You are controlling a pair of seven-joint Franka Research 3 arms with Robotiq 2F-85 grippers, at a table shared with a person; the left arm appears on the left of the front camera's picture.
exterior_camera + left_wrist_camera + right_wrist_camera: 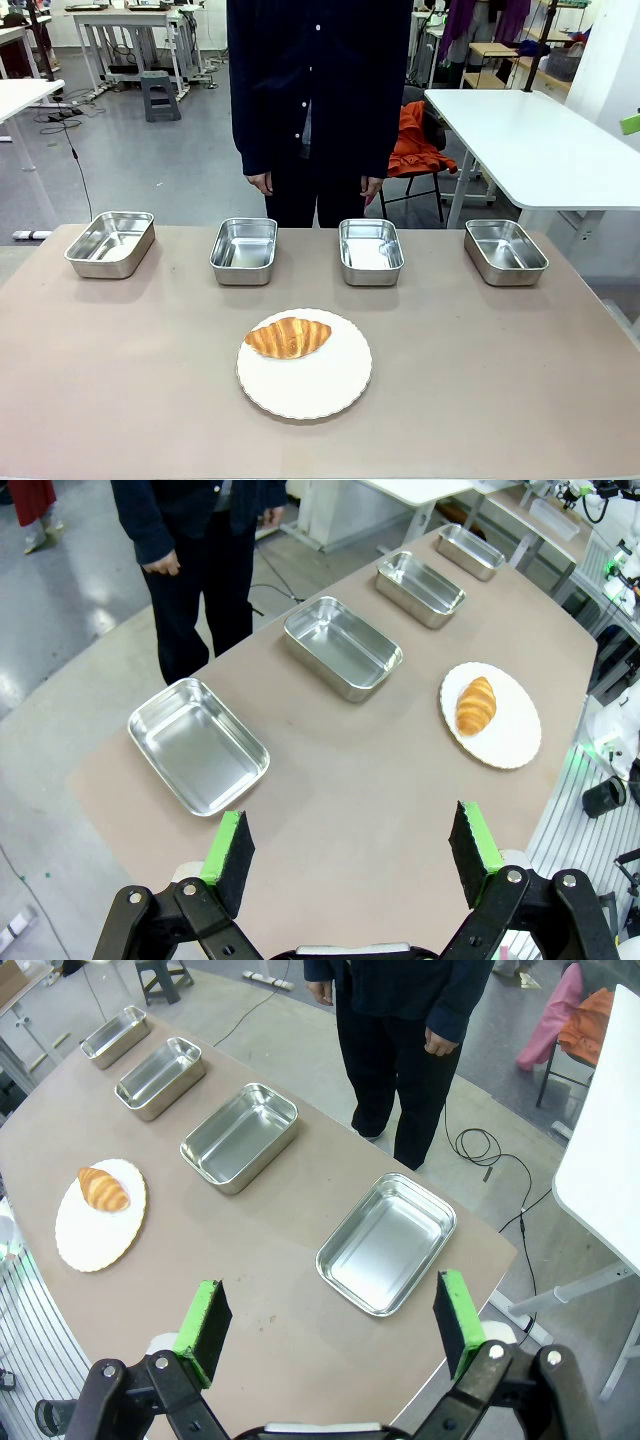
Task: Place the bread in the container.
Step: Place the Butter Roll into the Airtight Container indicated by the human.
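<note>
Bread (288,337) lies on a white plate (310,392) near the middle of the tan table (110,400), left gripper (350,828) and right gripper (328,1298) both spread wide and empty, 4 steel pans (244,250) rowed beyond, then a person (318,90) cropped at the chest among white tables (540,140).

Same build on left gripper (350,846) and right gripper (330,1325): black links (150,912), silver pivot screws (507,876), green pads (220,845) with black faces. Person (318,90): dark navy button-front top, long sleeves (140,525), pale buttons, dark trousers.
</note>
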